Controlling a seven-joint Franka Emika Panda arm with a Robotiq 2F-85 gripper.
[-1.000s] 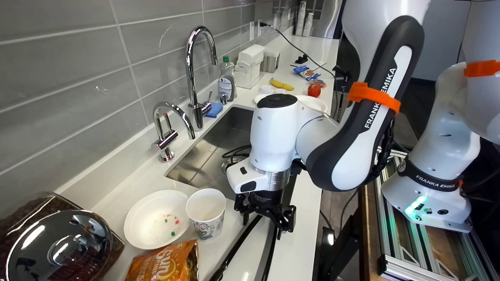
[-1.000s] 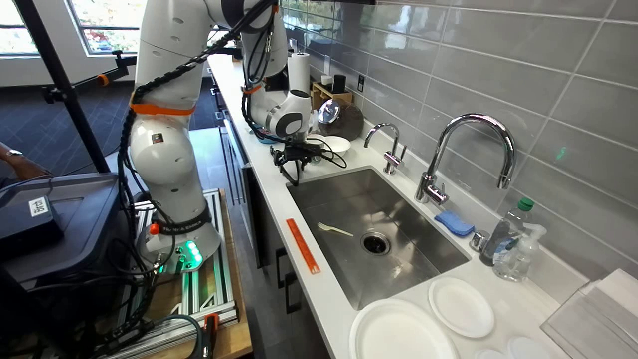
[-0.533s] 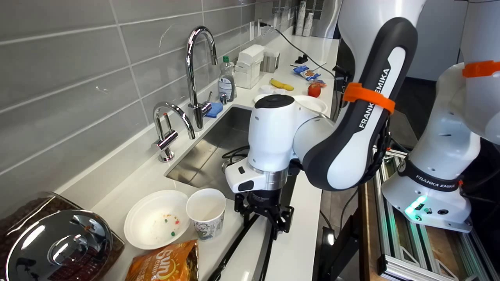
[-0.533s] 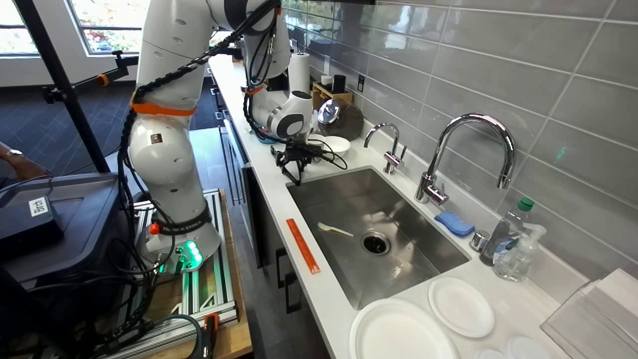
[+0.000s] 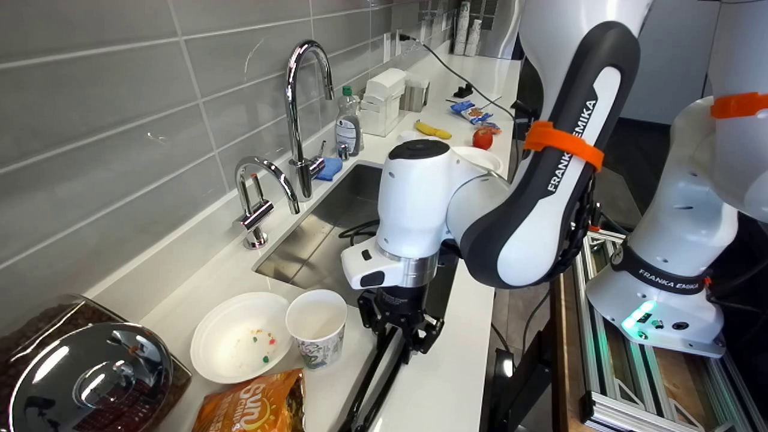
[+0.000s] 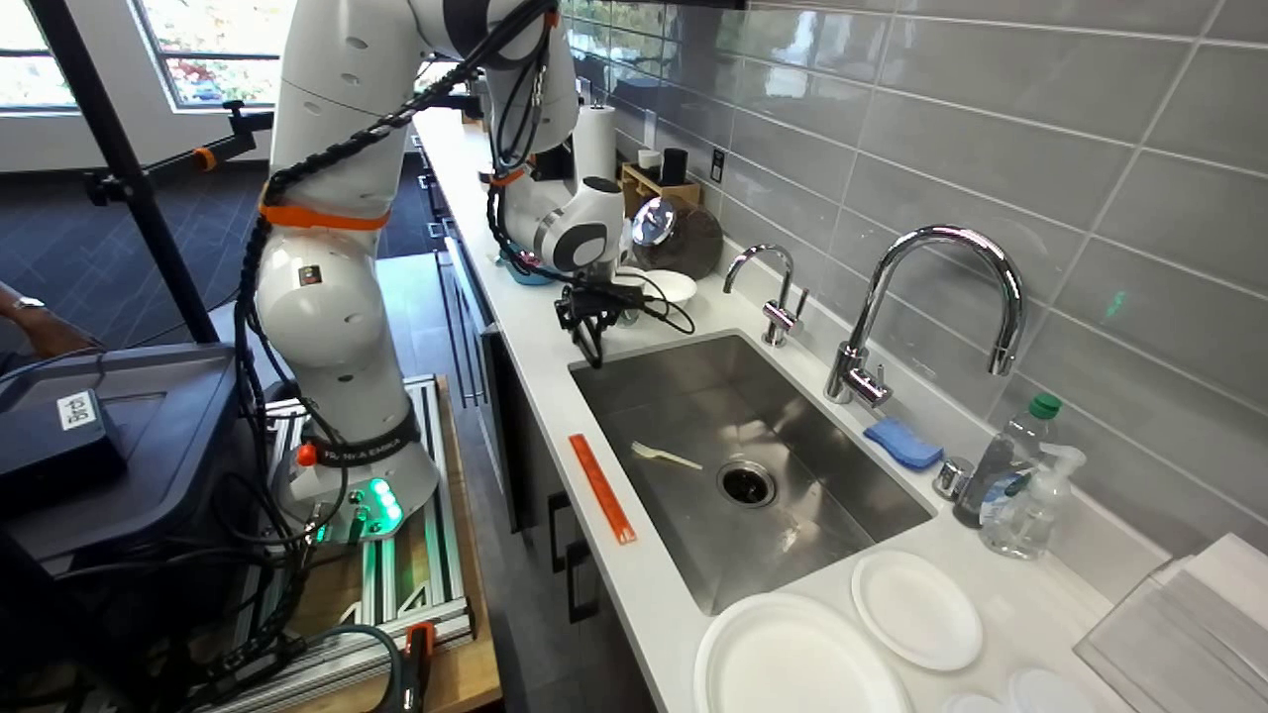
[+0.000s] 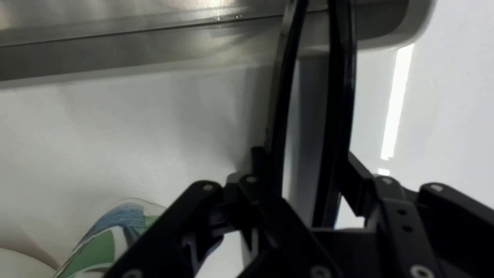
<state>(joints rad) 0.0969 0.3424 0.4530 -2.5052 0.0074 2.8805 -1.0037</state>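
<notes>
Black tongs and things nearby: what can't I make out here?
Black tongs, one end: cut off by the bottom edge in an exterior view.
Other end: beyond the wrist view's top edge.
Cup: partly behind the end effector in the wrist view.
Bits in the bowl: too small to identify in an exterior view.

In the wrist view the top edge cuts off two long black strips (image 7: 341, 92) in the blurred gripper (image 7: 307, 170), and an exterior view loses them past its bottom edge, along with part of the orange chip bag (image 5: 249, 408); the coloured specks (image 5: 272, 341) in the white bowl (image 5: 219, 342) are too small to identify
</notes>
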